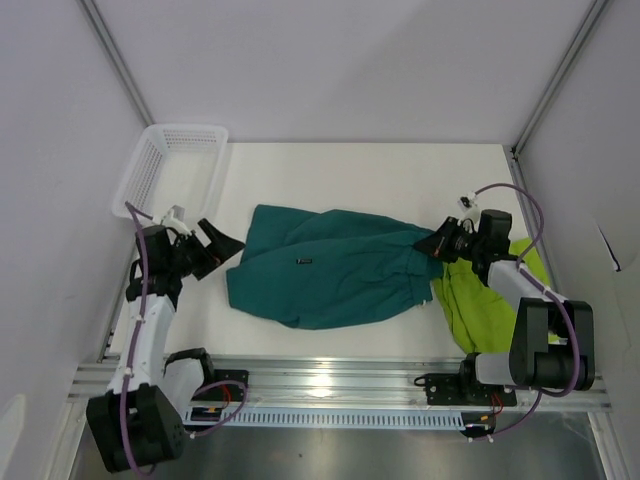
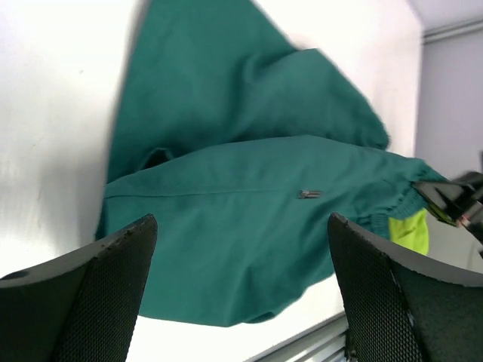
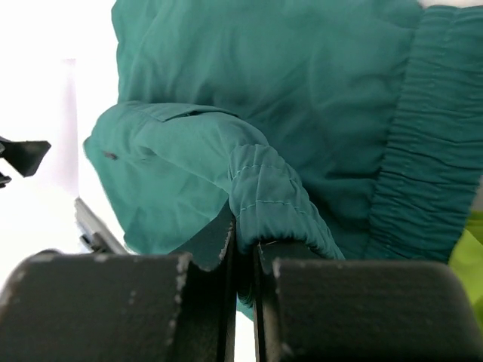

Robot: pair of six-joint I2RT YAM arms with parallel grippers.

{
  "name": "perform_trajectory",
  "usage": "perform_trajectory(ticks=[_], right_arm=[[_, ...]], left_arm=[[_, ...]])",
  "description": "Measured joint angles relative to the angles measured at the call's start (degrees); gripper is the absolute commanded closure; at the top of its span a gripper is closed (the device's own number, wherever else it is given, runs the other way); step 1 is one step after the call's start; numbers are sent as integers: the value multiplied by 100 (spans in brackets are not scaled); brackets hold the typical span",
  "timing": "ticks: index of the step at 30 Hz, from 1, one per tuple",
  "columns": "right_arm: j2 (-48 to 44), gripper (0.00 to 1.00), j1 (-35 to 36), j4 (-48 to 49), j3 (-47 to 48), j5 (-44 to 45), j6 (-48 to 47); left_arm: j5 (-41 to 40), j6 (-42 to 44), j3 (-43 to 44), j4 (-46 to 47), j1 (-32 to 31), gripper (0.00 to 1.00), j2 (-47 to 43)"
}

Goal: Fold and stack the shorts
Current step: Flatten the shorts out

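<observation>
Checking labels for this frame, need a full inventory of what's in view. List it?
dark teal fabric shorts: one pair, dark teal, spread out at the middle of the table.
lime green fabric shorts: one pair, lime green, right side near the front edge, partly hidden by the teal pair and the right arm.
white plastic mesh basket: one, white, far left corner, nothing visible inside.
white table: one, white, under everything.
silver metal rail: one, silver, along the near edge, carrying both arm bases.
left end effector: one, black, open and holding nothing, just off the teal pair's left edge.
right end effector: one, black, shut on the teal pair's right edge.
</observation>
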Motion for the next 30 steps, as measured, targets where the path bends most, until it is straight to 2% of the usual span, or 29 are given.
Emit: perform_trajectory(ticks=[6, 14, 22, 30], right_arm=[[-190, 94, -20, 37, -186, 470, -92], [-181, 93, -114, 61, -326, 643, -87], [-144, 93, -114, 144, -352, 614, -85], [-48, 93, -118, 197, -352, 601, -85]], left_arm=[[-682, -212, -153, 428, -245, 5, 831], [-754, -529, -431, 1202, -249, 9, 1725], [-588, -754, -450, 1620, -249, 23, 1897], [-264, -761, -450, 1615, -249, 36, 1886]])
